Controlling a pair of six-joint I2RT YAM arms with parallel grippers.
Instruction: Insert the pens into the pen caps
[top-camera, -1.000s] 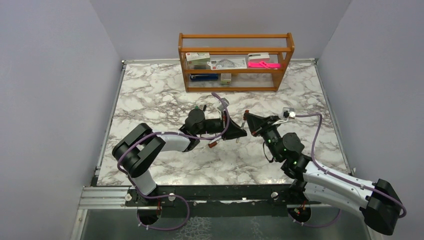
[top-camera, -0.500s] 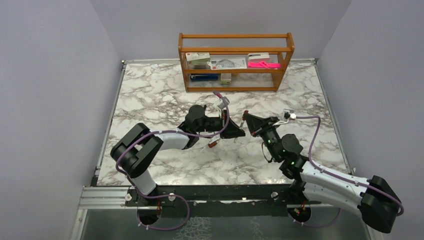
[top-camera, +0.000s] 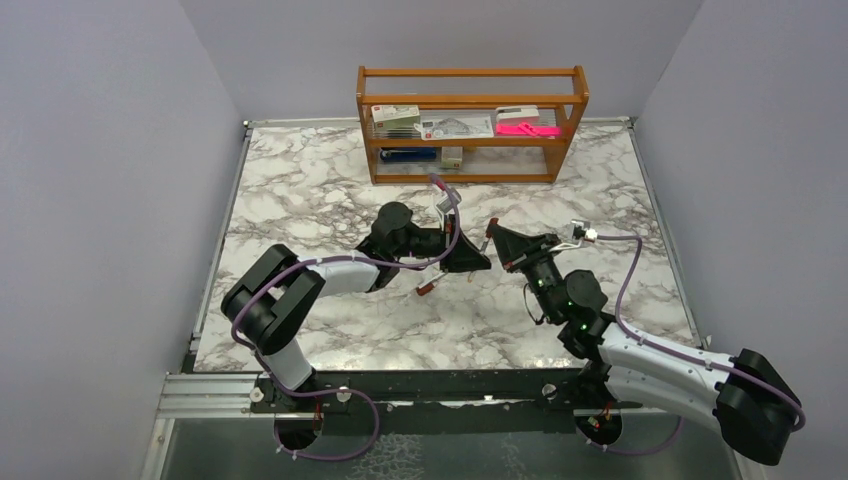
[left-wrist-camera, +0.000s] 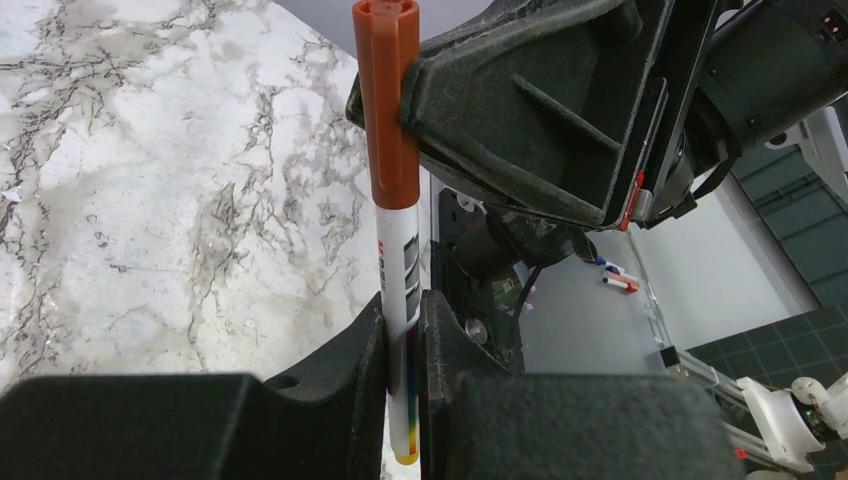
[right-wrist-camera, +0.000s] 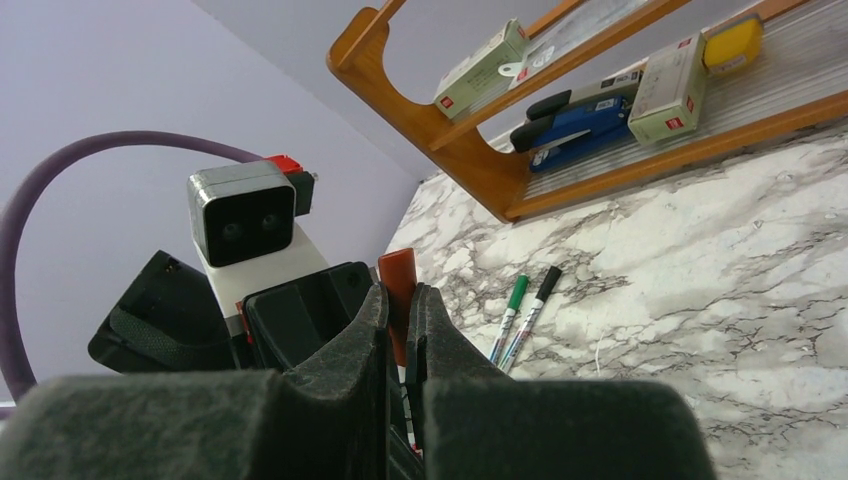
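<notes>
A white pen (left-wrist-camera: 402, 285) with a red-brown cap (left-wrist-camera: 392, 110) on its tip is held up between my two grippers above the middle of the table. My left gripper (left-wrist-camera: 402, 312) (top-camera: 476, 262) is shut on the pen's body. My right gripper (right-wrist-camera: 398, 300) (top-camera: 497, 240) is shut on the red-brown cap (right-wrist-camera: 398, 275). The two grippers face each other tip to tip. A green-capped pen (right-wrist-camera: 511, 305) and a black-capped pen (right-wrist-camera: 534, 305) lie side by side on the marble. Another pen with a red-brown cap (top-camera: 428, 288) lies below the left gripper.
A wooden shelf (top-camera: 470, 100) stands at the back with boxes, a blue stapler (right-wrist-camera: 575, 118) and a pink item (top-camera: 527, 129). The marble table (top-camera: 300, 190) is walled in on both sides by grey panels.
The left arm's wrist has shifted slightly away from the near edge. Both grippers stay closed on the same pen and cap, still tip to tip.
</notes>
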